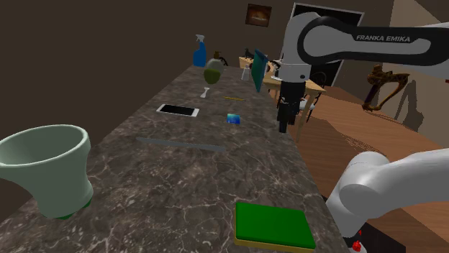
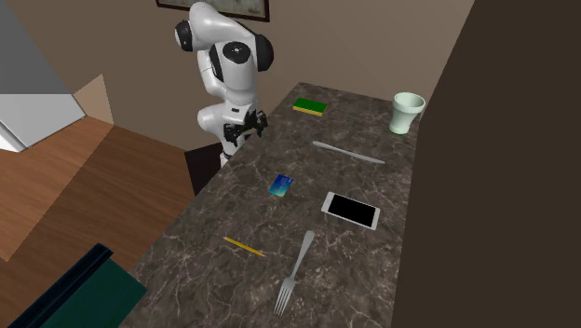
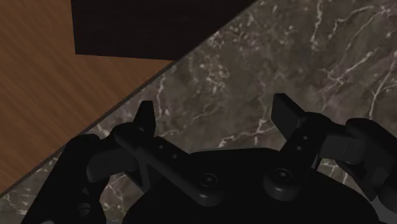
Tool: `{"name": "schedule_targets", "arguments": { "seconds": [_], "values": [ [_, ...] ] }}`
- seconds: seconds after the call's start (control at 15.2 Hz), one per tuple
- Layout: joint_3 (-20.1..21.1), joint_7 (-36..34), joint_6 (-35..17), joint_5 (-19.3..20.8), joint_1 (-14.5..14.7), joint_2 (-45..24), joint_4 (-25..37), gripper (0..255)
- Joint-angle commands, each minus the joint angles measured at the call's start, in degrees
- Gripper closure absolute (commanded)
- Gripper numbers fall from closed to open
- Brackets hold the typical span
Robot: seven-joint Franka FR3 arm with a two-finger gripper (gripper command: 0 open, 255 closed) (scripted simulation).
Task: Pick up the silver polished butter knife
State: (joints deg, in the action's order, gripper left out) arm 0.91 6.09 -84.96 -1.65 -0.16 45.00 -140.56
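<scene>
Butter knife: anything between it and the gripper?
Nothing visible. Bare counter lies between the open gripper at its edge and the butter knife; the blue card and green sponge sit off to either side.

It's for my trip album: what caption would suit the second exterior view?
A white robot arm holds its open pincer over the dark veined counter's edge, the grey butter knife lying untouched.

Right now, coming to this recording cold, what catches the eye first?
The white arm looms over the dark marbled counter, its open jaws hanging at the counter's edge. A big pale green cup stands at the shoulder view's lower left, the long grey butter knife lies mid-counter and a green sponge sits near the stand.
</scene>
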Motion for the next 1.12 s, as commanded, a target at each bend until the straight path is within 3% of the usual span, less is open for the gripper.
{"name": "schedule_targets", "arguments": {
  "seconds": [0.0,0.53,1.06],
  "values": [
    [0.0,0.0,0.0,0.0,0.0,0.0,0.0,0],
    [6.9,-0.3,-5.0,-2.5,5.3,-13.3,9.7,0],
    [13.8,-1.2,-7.3,-1.9,9.2,-26.6,21.9,0]
  ]
}}
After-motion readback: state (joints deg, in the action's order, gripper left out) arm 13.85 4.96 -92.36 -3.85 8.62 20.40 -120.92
